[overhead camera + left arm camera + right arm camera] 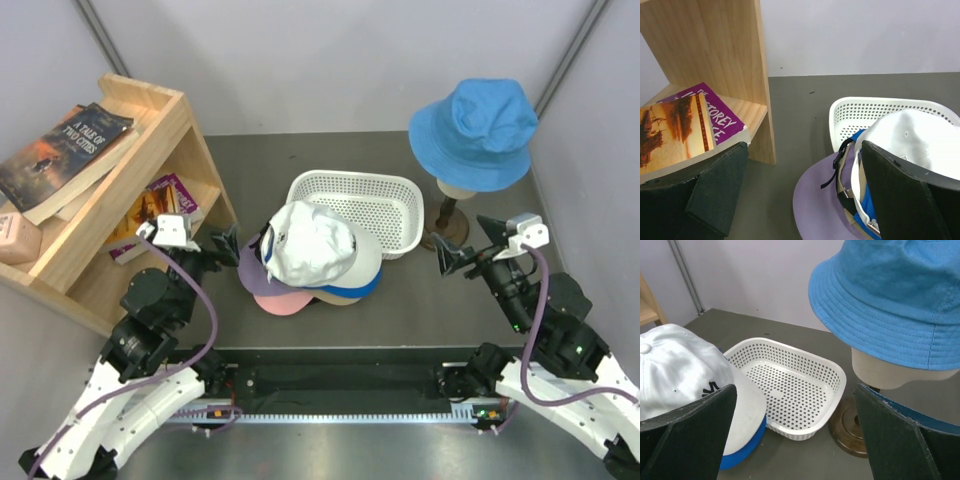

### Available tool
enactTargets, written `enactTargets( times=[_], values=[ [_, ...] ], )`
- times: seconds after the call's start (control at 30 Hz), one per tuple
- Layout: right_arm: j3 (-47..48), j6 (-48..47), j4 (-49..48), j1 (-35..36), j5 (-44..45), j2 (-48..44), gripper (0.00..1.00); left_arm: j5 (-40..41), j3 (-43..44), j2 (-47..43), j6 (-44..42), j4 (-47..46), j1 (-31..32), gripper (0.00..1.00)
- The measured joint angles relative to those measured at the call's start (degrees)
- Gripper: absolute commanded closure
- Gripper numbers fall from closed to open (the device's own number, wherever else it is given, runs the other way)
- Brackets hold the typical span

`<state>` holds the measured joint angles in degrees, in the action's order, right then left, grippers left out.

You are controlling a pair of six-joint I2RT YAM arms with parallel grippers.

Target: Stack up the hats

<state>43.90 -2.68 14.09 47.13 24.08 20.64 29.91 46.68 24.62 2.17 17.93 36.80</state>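
The caps lie in one pile at the table's middle. The white cap (312, 243) is on top, over the royal blue brim (366, 284), the tan brim (340, 297), the pink brim (284, 303) and the lavender brim (250, 268). Black straps show at the back of the coloured caps. My left gripper (224, 246) is open and empty, just left of the pile; the left wrist view shows the lavender brim (820, 200) between its fingers (715, 192). My right gripper (450, 257) is open and empty, to the right of the pile. The white cap (675, 370) shows at the left of its view.
A white perforated basket (392, 190) stands behind the pile, touching it. A cream mannequin head wearing a blue bucket hat (475, 130) stands on a wooden stand (442, 236) at the back right. A wooden shelf (150, 130) with books (60, 150) is at the left.
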Motion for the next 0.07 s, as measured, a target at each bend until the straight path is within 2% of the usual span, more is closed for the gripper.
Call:
enactTargets(
  times=[0.07],
  values=[
    [0.0, 0.2, 0.0, 0.0, 0.2, 0.0, 0.0, 0.6, -0.3, -0.2, 0.0, 0.0, 0.0, 0.01]
  ],
)
